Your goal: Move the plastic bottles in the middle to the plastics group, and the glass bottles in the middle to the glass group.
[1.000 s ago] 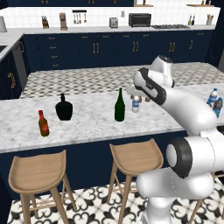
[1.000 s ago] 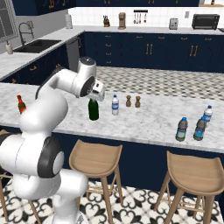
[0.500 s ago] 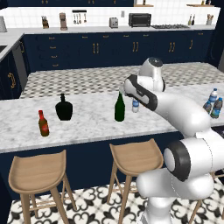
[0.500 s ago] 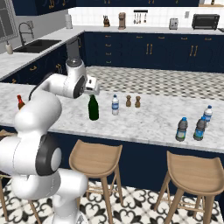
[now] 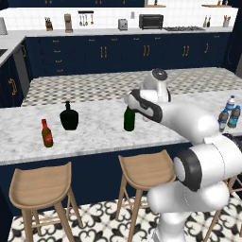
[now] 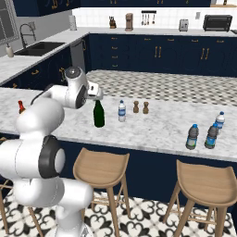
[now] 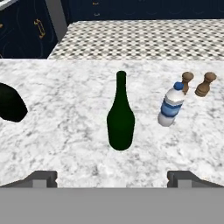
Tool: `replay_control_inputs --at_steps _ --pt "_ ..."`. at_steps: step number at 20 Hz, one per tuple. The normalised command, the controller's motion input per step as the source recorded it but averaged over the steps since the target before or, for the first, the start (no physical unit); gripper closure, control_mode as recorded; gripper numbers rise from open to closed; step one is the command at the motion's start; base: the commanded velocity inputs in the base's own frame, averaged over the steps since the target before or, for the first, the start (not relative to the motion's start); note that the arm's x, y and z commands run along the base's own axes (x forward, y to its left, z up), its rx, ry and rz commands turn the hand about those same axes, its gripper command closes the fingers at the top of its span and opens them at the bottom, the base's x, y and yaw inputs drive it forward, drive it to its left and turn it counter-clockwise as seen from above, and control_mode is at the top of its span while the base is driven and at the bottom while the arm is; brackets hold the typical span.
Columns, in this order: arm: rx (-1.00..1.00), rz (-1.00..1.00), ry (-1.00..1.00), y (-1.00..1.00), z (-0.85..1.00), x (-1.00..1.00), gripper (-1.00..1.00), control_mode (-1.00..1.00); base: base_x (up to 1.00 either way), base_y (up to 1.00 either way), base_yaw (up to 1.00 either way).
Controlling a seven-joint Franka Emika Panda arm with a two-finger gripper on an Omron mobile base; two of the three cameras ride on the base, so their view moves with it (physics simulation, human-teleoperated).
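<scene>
The tall dark green wine bottle (image 5: 129, 119) (image 6: 98, 114) (image 7: 120, 114) stands upright mid-counter. My gripper (image 5: 128, 100) (image 6: 99, 92) (image 7: 113, 177) hovers just above and beside its neck, open, fingers wide apart with nothing between them. One small clear water bottle (image 6: 121, 111) (image 7: 171, 106) with a blue label stands to the green bottle's right; in the left base view my arm hides it. The plastics group (image 5: 227, 117) (image 6: 206, 134) sits at the counter's right end. The squat dark bottle (image 5: 69, 116) (image 7: 11, 103) and the red-capped brown bottle (image 5: 46, 133) (image 6: 20, 106) stand to the left.
Two small brown pepper shakers (image 6: 140, 107) (image 7: 197, 83) stand behind the water bottle. Wooden stools (image 5: 144, 170) (image 6: 102, 169) line the counter's near side. Bare marble (image 7: 65, 144) lies between the green bottle and the squat bottle.
My arm has swung left along the counter, bringing the hand from near the water bottle to the green bottle's neck. The bottles have not moved.
</scene>
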Motion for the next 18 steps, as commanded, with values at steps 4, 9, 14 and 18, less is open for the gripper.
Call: replay_control_inputs --at_steps 4,9,14,18 --pt "0.00 0.00 0.00 0.00 0.00 0.39 -1.00 -1.00 0.00 0.00 0.00" --pt "0.00 0.00 0.00 0.00 0.00 0.44 -1.00 -1.00 0.00 0.00 0.00" --pt "0.00 0.00 0.00 0.00 -0.05 0.40 -1.00 -1.00 0.00 0.00 0.00" --pt "0.00 0.00 0.00 0.00 -0.14 0.31 -1.00 -1.00 0.00 0.00 0.00"
